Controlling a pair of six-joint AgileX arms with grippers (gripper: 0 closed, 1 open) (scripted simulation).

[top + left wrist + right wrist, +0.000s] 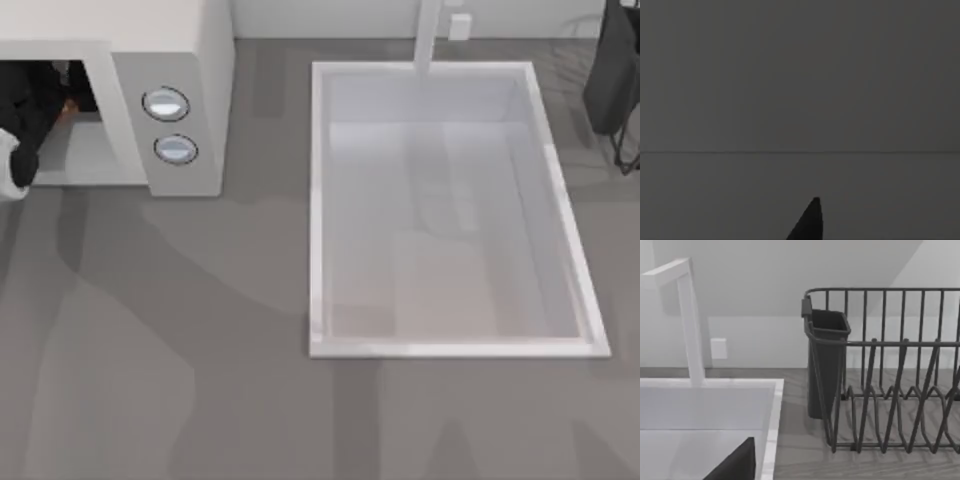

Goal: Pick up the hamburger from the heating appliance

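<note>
grey countertop (200,330) bears white sink (320,200).

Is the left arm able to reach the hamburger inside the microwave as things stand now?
Probably yes. In the top view the left tool is already inside the open cavity of the microwave, right beside a small tan-orange bit that seems to be the hamburger. Nothing blocks the way; the tool hides most of it.
</note>
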